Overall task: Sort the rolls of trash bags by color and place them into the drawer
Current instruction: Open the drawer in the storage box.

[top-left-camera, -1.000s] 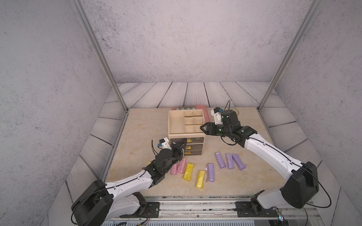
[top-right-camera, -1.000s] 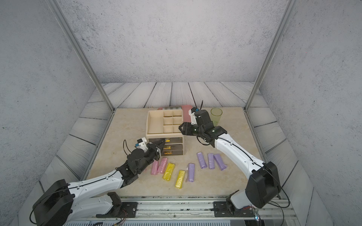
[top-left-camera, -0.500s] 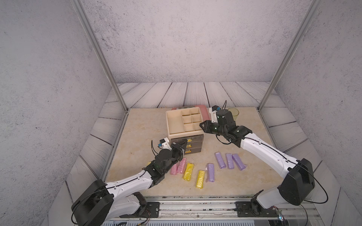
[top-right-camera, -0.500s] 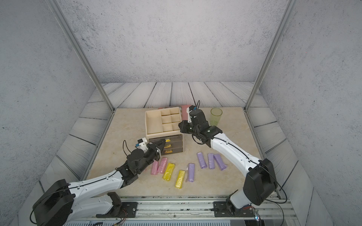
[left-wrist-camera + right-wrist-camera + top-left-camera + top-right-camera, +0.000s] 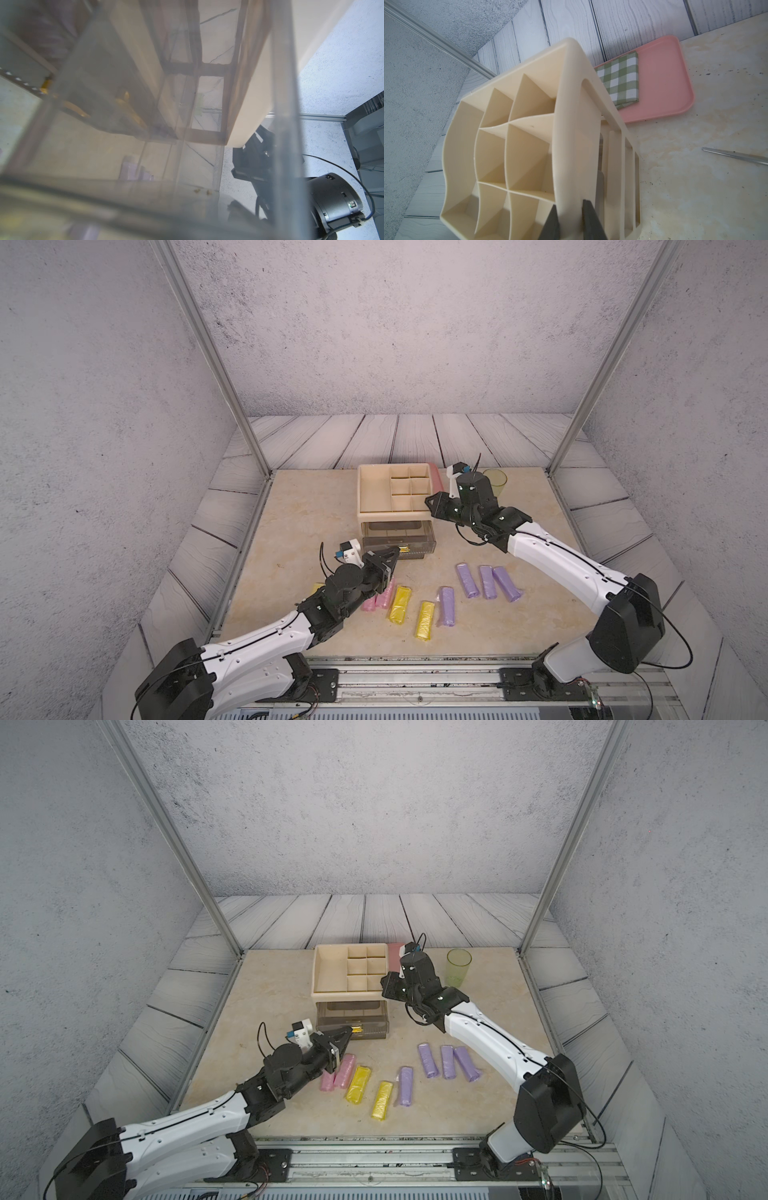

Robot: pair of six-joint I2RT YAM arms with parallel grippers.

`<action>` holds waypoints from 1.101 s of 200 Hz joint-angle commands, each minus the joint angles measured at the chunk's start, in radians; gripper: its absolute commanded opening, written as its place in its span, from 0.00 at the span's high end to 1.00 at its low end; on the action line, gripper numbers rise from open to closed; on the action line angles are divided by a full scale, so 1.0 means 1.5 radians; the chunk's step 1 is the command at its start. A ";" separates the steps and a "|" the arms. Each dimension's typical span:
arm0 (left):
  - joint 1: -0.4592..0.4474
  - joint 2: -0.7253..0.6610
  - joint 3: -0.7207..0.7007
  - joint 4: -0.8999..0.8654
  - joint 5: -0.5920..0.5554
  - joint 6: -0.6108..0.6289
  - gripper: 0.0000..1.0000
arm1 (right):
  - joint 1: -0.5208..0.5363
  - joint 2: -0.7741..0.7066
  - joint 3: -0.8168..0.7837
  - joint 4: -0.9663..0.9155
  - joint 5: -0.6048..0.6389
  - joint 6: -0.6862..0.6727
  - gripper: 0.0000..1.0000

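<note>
The cream organizer (image 5: 392, 491) holds a translucent drawer (image 5: 399, 535) that stands pulled out toward the front. My left gripper (image 5: 397, 559) is shut on the drawer's gold handle, and its wrist view shows the drawer's blurred clear walls (image 5: 104, 145), with the organizer and my right gripper beyond. My right gripper (image 5: 569, 209) is shut on the organizer's right wall, one finger on each side. Rolls of trash bags lie in front on the table: three purple (image 5: 487, 581) side by side, one more purple (image 5: 446, 605), three yellow (image 5: 400, 605), two pink (image 5: 384, 597) partly hidden by my left arm.
A green translucent cup (image 5: 459, 967) stands right of my right wrist. Behind the organizer lies a pink tray (image 5: 660, 79) with a folded green checked cloth (image 5: 620, 79). A thin metal rod (image 5: 735, 156) rests on the table near it. Frame posts stand at the back corners.
My right gripper has closed on the organizer's wall and the organizer has shifted back a little. The drawer now stands out from it. My left gripper has stayed at the handle.
</note>
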 commanded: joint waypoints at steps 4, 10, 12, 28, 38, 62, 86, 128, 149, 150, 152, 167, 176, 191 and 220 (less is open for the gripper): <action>-0.011 0.001 -0.026 -0.057 0.016 -0.002 0.95 | 0.001 0.042 -0.005 -0.035 0.046 0.010 0.94; -0.010 -0.001 -0.030 -0.056 0.015 -0.003 0.95 | 0.001 0.043 -0.003 -0.038 0.049 0.010 0.94; -0.011 -0.003 -0.030 -0.057 0.015 -0.003 0.95 | 0.001 0.043 -0.003 -0.038 0.049 0.009 0.94; -0.011 -0.015 -0.036 -0.065 0.017 -0.004 0.95 | 0.002 0.046 0.006 -0.042 0.058 0.003 0.94; -0.012 -0.028 -0.040 -0.078 0.018 -0.005 0.95 | 0.002 0.047 0.013 -0.050 0.067 -0.004 0.94; -0.011 -0.075 -0.057 -0.113 0.007 -0.011 0.95 | 0.001 0.055 0.030 -0.058 0.073 -0.014 0.94; -0.012 -0.121 -0.077 -0.146 -0.009 -0.017 0.93 | 0.002 0.068 0.041 -0.060 0.075 -0.015 0.94; -0.012 -0.139 -0.079 -0.149 -0.007 -0.016 0.92 | 0.001 0.090 0.052 -0.055 0.070 -0.009 0.94; -0.012 -0.130 -0.081 -0.138 -0.002 -0.018 0.92 | 0.001 0.094 0.052 -0.051 0.068 -0.006 0.94; -0.012 -0.129 -0.081 -0.137 -0.002 -0.018 0.92 | 0.001 0.094 0.051 -0.051 0.068 -0.006 0.94; -0.012 -0.128 -0.080 -0.135 -0.002 -0.018 0.92 | 0.001 0.094 0.051 -0.050 0.068 -0.006 0.94; -0.011 -0.118 -0.083 -0.122 0.001 -0.020 0.90 | 0.001 0.095 0.051 -0.049 0.068 -0.005 0.94; -0.012 -0.112 -0.082 -0.115 0.001 -0.020 0.88 | 0.001 0.095 0.050 -0.048 0.067 -0.005 0.94; -0.012 -0.105 -0.083 -0.111 0.002 -0.020 0.84 | 0.002 0.094 0.049 -0.045 0.063 -0.004 0.93; -0.012 -0.109 -0.086 -0.119 -0.001 -0.028 0.69 | 0.001 0.089 0.046 -0.039 0.059 -0.004 0.77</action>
